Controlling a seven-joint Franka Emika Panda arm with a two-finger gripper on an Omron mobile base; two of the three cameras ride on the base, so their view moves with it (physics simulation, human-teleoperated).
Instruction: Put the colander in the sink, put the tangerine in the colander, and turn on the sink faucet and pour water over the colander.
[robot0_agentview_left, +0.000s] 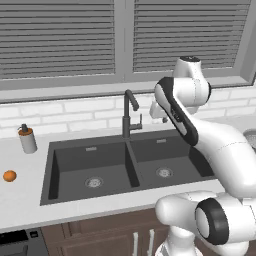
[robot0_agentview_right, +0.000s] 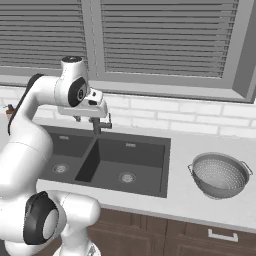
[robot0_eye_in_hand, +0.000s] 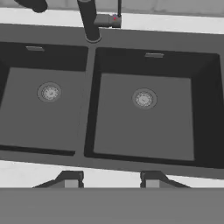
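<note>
Nothing was in the sink (robot0_agentview_left: 70, 187) yet; we judged the first step not begun.

We saw the colander (robot0_agentview_right: 220, 175) upright on the counter (robot0_agentview_right: 190, 200), well to the right of the sink, and the tangerine (robot0_agentview_left: 9, 175) on the counter far to its left. Our gripper (robot0_eye_in_hand: 111, 180) hovered high above the basins near the faucet (robot0_agentview_left: 129, 114), pointing down, jaws partly spread and pinching nothing. Next we would need to swing right, descend, and grip the colander's rim.

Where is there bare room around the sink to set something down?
Both basins of the sink are bare except for their drains. Bare counter lies between the tangerine and the sink's left rim, and between the sink and the colander. It is tightest behind the sink, around the faucet.
</note>
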